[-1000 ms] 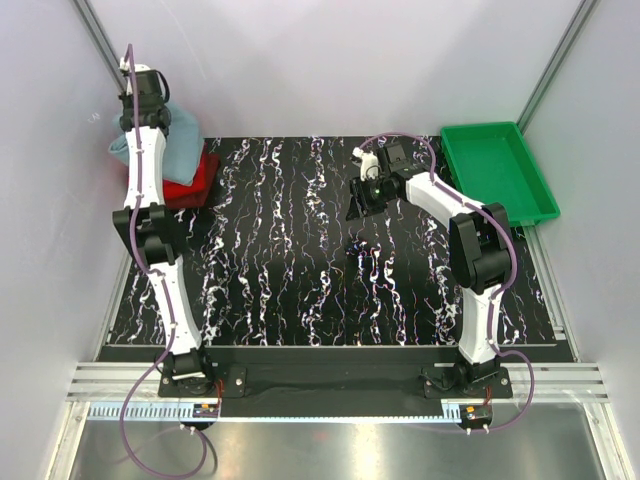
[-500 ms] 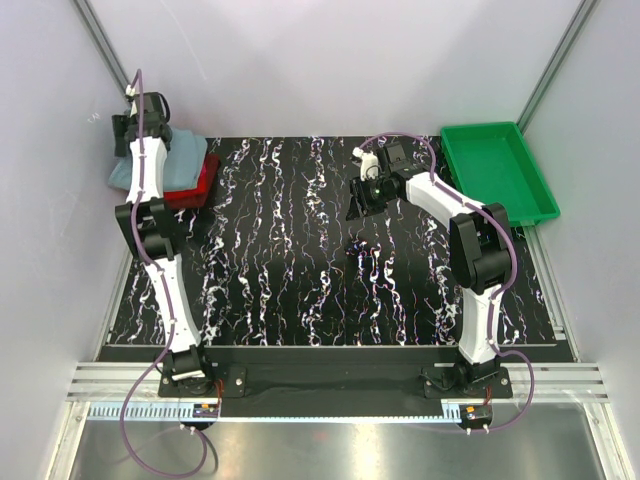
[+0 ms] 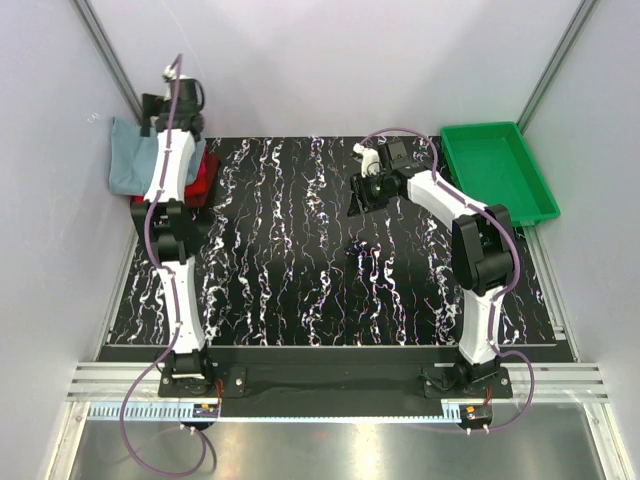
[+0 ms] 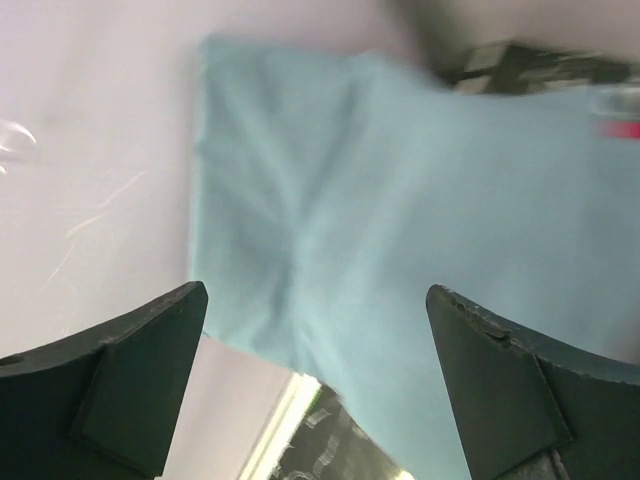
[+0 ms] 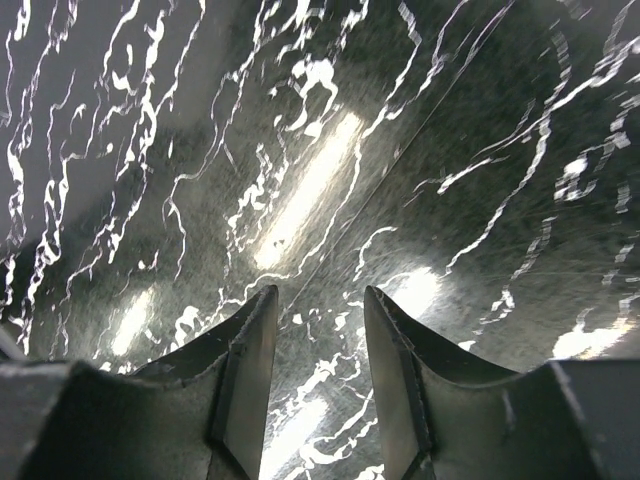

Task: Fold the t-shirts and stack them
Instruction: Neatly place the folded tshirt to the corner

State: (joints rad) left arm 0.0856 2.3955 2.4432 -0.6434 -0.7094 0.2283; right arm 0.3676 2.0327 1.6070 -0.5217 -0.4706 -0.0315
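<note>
Gaping left jaws over grey-blue t-shirt (image 4: 380, 230)

Pale walls (image 3: 330, 60) enclose a black, white-veined table (image 3: 290, 270); lamp glare streaks its glossy top, silver rail (image 3: 110, 378) along the near edge

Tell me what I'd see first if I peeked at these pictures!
The bright green tray by the far right corner of the black-and-white marbled table pops out first. At the far left corner a grey-blue t-shirt lies with a red t-shirt peeking out beside it, and the left claw hangs wide open above it.
</note>
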